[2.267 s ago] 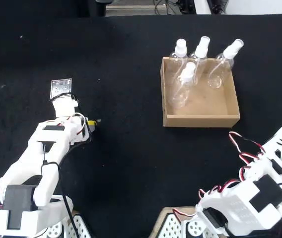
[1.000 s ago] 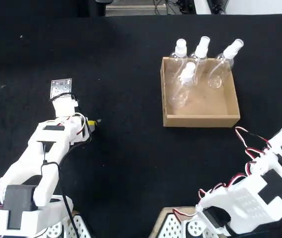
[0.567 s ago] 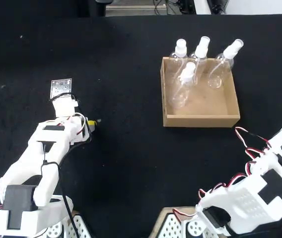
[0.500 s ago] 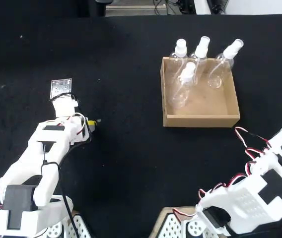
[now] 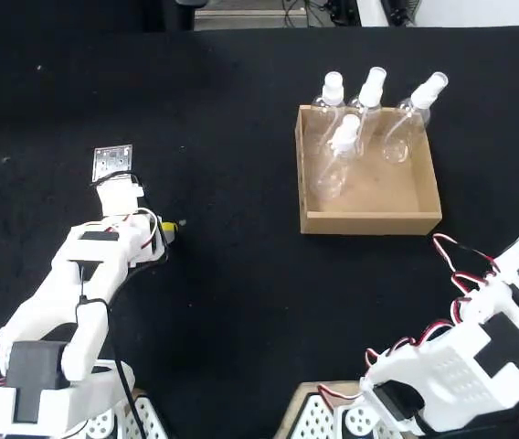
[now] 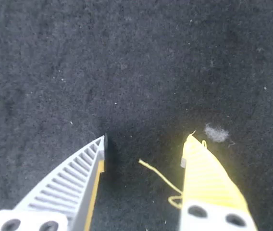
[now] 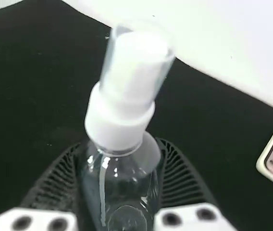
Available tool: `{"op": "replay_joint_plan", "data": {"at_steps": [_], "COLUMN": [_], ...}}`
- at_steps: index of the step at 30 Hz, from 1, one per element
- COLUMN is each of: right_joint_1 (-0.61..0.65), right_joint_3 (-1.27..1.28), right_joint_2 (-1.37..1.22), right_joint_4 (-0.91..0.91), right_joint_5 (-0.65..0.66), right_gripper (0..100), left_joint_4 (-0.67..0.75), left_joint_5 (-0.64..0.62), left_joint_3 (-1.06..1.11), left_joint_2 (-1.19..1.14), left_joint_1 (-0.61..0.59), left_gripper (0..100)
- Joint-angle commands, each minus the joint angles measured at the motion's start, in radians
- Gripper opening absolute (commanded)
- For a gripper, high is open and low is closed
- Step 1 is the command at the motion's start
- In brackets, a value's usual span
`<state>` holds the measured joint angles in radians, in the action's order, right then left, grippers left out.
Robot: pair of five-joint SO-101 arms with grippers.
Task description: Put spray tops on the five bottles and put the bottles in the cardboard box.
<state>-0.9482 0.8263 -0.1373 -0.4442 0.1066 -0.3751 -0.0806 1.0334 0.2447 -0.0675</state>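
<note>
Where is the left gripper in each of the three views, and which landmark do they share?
High view: the left gripper sits left of centre over the black table, yellow tip beside the white arm.
Left wrist view: its grey and yellow jaws stand open over the table.
Right wrist view: the right gripper holds a bottle here.
Shared landmark: the black table.

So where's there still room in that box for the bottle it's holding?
In the cardboard box, the near half along the front wall is bare floor. The far half is crowded: four bottles lean there. Outside, the black table between box and left arm is open too.
</note>
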Motion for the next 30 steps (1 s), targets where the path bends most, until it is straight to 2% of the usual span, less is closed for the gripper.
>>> {"op": "replay_joint_plan", "data": {"at_steps": [1,7,11,15,18,22,26,30], "right_joint_1": [0.008,0.098,0.219,0.354,0.448,0.559,0.606,0.647], "right_joint_3": [-0.018,-0.071,-0.065,0.004,0.073,0.177,0.298,0.395], "right_joint_2": [0.189,0.610,0.779,0.837,0.858,0.855,0.855,0.837], "right_joint_4": [0.143,0.623,0.703,0.664,0.612,0.476,0.302,0.166], "right_joint_5": [-0.048,-0.112,-0.183,-0.267,-0.278,-0.270,-0.269,-0.123], "right_gripper": [1.0,1.1,1.1,1.1,1.1,1.1,1.1,1.1], "left_joint_4": [0.017,0.017,0.017,0.017,0.017,0.017,0.017,0.017], "left_joint_5": [0.011,0.011,0.011,0.011,0.011,0.011,0.011,0.011], "left_joint_3": [-0.013,-0.013,-0.008,-0.007,-0.007,-0.008,-0.008,-0.008], "left_joint_2": [0.028,0.028,0.028,0.028,0.028,0.028,0.028,0.028], "left_joint_1": [0.022,0.022,0.022,0.021,0.019,0.019,0.019,0.019], "left_gripper": [26,26,26,26,26,26,26,26]}}
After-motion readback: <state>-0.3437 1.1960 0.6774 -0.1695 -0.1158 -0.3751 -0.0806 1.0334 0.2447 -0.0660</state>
